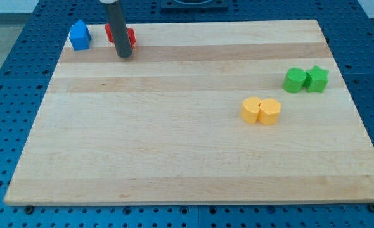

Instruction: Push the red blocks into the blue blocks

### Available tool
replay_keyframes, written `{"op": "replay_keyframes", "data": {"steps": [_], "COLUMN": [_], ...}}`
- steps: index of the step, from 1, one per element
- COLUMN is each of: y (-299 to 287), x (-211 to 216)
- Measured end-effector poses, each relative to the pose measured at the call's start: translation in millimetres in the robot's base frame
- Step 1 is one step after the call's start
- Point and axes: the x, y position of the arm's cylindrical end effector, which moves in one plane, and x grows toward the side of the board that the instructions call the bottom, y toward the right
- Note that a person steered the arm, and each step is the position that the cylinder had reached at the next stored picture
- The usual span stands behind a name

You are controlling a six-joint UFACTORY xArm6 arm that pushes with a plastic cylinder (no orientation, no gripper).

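Note:
Two blue blocks [80, 35], a cube and a pointed one behind it, sit at the board's top left corner. Two red blocks sit just to their right, partly hidden behind my rod; their shapes cannot be made out. My tip [124, 54] rests on the board just below the red blocks, touching or nearly touching their front. A small gap separates the red blocks from the blue ones. Two red and two blue blocks show.
Two yellow blocks [261, 110] sit together right of the board's centre. A green round block [295, 80] and a green star block [317, 78] sit side by side near the right edge. The wooden board [174, 158] lies on a blue perforated table.

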Motion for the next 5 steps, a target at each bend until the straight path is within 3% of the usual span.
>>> {"op": "replay_keyframes", "data": {"steps": [1,3,5], "y": [18.0,30.6,-3.5], "x": [8.1,-33.6,-62.9]}}
